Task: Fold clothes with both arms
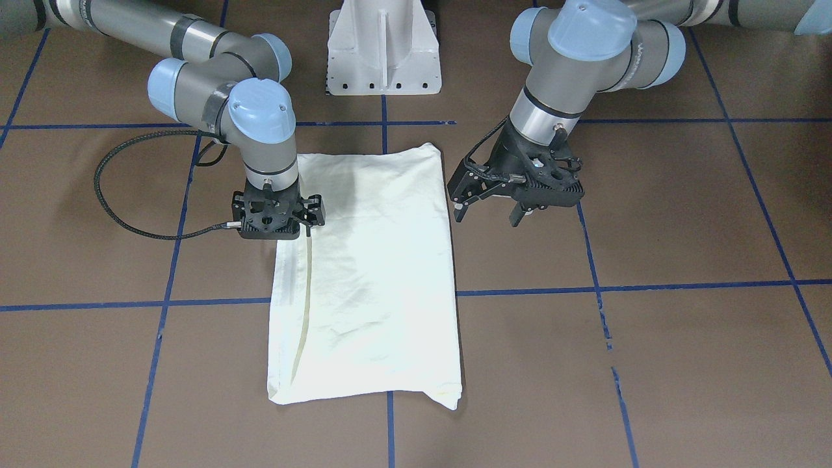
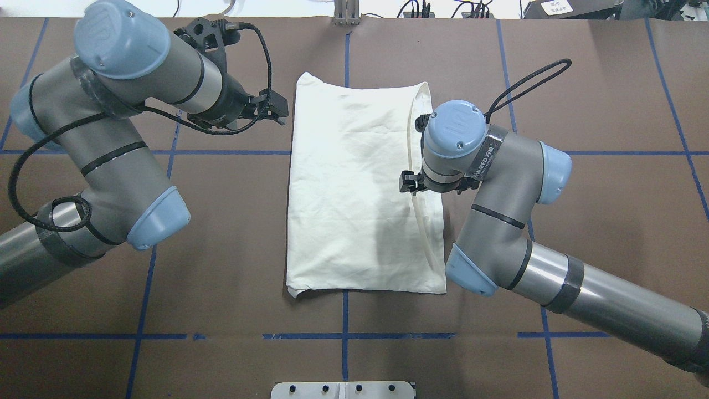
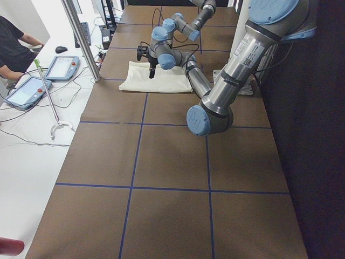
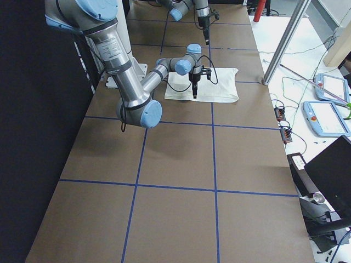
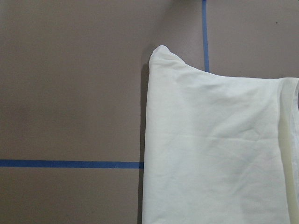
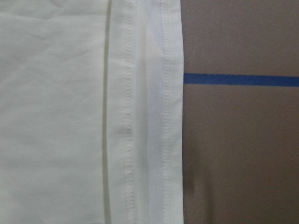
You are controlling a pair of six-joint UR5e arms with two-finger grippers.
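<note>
The cream-white shirt (image 1: 370,273) lies folded into a long rectangle on the brown table, plain side up, with the print hidden. It also shows in the overhead view (image 2: 360,188) and both wrist views (image 5: 219,149) (image 6: 70,116). My left gripper (image 1: 487,213) is open and empty. It hovers just off the shirt's long edge near its far corner (image 2: 274,108). My right gripper (image 1: 279,221) points straight down over the shirt's hemmed opposite edge (image 2: 410,183). It is open.
The white pedestal base (image 1: 383,49) stands at the robot's side of the table. Blue tape lines (image 1: 520,291) cross the brown surface. A black cable loop (image 1: 123,195) hangs off the right wrist. An operator (image 3: 16,43) and tablets (image 4: 329,118) are beyond the table's far edge.
</note>
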